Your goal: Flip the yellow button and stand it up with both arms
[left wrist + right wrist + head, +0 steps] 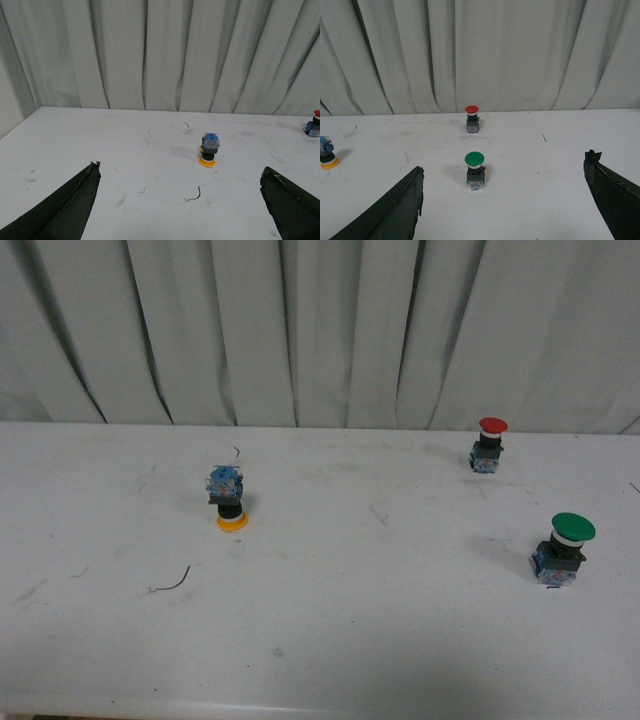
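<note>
Left gripper [181, 169]: jaws spread wide, nothing between them, above counter [350, 640], yellow button [229, 502] ahead of it. Right gripper [505, 161]: likewise wide apart, empty, facing green-capped switch [475, 171] and red-capped switch [472, 119]. Yellow button inverted: orange-yellow cap flat on counter, black collar above, blue translucent block uppermost. Position in front view: left part of white counter, well apart from both upright switches at right. Thin dark wire scrap [172, 582] near.
</note>
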{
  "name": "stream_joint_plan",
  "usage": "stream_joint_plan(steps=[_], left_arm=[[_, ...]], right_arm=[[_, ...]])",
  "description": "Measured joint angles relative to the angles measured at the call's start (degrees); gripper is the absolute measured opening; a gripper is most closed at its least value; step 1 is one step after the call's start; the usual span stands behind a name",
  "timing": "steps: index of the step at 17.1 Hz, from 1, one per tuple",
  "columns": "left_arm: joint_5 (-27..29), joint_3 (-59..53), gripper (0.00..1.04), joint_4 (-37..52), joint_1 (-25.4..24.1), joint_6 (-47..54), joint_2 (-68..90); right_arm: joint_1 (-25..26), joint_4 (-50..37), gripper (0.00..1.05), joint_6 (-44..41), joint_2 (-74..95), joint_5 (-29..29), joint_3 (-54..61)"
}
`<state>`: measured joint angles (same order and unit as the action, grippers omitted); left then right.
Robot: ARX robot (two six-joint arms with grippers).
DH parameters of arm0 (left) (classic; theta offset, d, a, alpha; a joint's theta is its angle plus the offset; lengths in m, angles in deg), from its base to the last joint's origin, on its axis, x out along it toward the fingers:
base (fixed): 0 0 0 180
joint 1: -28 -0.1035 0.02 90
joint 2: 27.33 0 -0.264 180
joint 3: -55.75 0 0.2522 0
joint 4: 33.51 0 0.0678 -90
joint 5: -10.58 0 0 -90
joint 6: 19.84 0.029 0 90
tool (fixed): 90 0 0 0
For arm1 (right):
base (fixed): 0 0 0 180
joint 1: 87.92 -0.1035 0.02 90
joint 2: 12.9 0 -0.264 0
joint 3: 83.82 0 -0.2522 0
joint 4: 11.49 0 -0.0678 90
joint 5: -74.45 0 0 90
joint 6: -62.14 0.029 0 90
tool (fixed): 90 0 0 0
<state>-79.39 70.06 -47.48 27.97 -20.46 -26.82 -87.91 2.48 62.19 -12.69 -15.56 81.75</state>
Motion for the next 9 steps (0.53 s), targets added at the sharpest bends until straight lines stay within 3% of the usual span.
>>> stream_joint_plan(steps=[9], left_arm=[[0.0,0.0,0.98,0.0,0.0,0.0,0.0]], right_arm=[[0.0,0.0,0.98,0.0,0.0,0.0,0.0]])
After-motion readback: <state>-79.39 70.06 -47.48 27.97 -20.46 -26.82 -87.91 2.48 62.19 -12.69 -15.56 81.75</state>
